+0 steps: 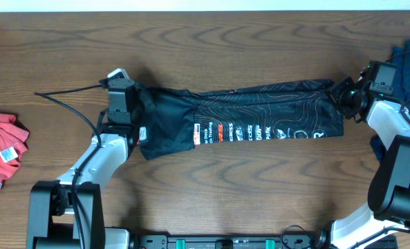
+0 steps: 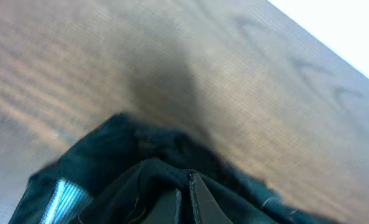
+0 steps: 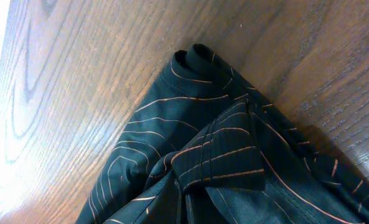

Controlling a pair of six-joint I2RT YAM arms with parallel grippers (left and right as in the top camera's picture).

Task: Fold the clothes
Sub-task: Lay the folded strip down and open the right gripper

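Black jersey [image 1: 260, 114] is stretched left to right across the middle of the table [image 1: 205, 41] as a long narrow band. Logos run along its near edge, thin orange contour lines above them.

Left pincer [image 1: 132, 104] has the left end and right pincer [image 1: 344, 97] the right end, both clamped tight on cloth. From overhead the fingertips of both are buried in fabric, so the contact itself isn't visible.

Left wrist view is blurred. Dark cloth is bunched around the left pincer [image 2: 185, 202] at the bottom edge, with the fingers mostly cut off by the frame. There's a pale strip in the cloth at lower left; can't tell what it is.

Right wrist view is sharper. Striped fabric is folded over itself and gathered into the right pincer [image 3: 193, 208] at the bottom edge, tips mostly hidden under the fold.

Can't tell whether the middle of the band rests on the wood or hangs just above it.

Red shirt [image 1: 1, 152] lies crumpled at the left edge with a white label showing, cut off by the frame. Dark blue garment [image 1: 408, 59] is at far right, partly behind the right arm and also cut off. A black cable [image 1: 66, 93] trails left from the left arm.
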